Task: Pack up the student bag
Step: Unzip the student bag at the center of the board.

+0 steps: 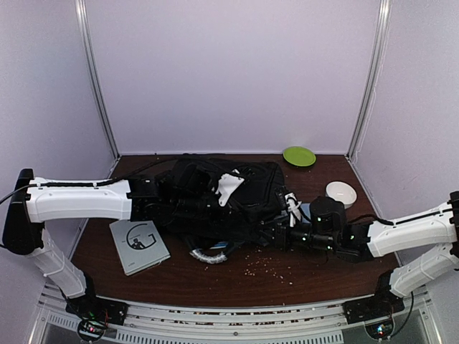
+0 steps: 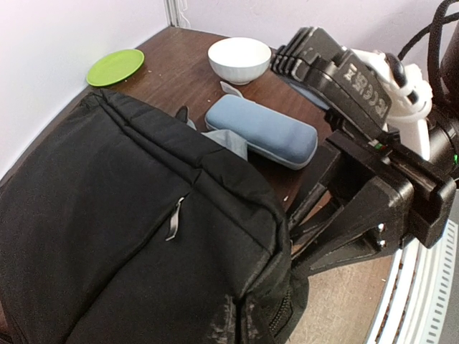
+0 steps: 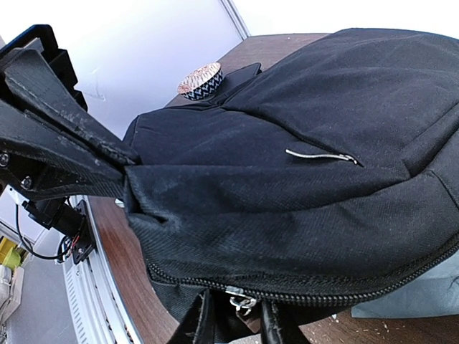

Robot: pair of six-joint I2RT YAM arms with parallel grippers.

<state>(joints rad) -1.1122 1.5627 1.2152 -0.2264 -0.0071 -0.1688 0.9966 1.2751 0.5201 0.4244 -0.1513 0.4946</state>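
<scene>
While the bag lies on the table with its visible zip closed, the left gripper pinches its fabric and the right gripper sits narrow astride the zip pull, grip unclear, with a blue case just beside the bag, a bowl and green plate beyond, and a notebook off its left side.

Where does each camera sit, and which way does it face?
Top external: high behind the robot, looking down on the student bag; left arm and right arm show.
Left wrist: over the bag, facing the bowl; right claw shows.
Right wrist: at the bag's zip; its fingers and left claw show.
All share the bag.
</scene>
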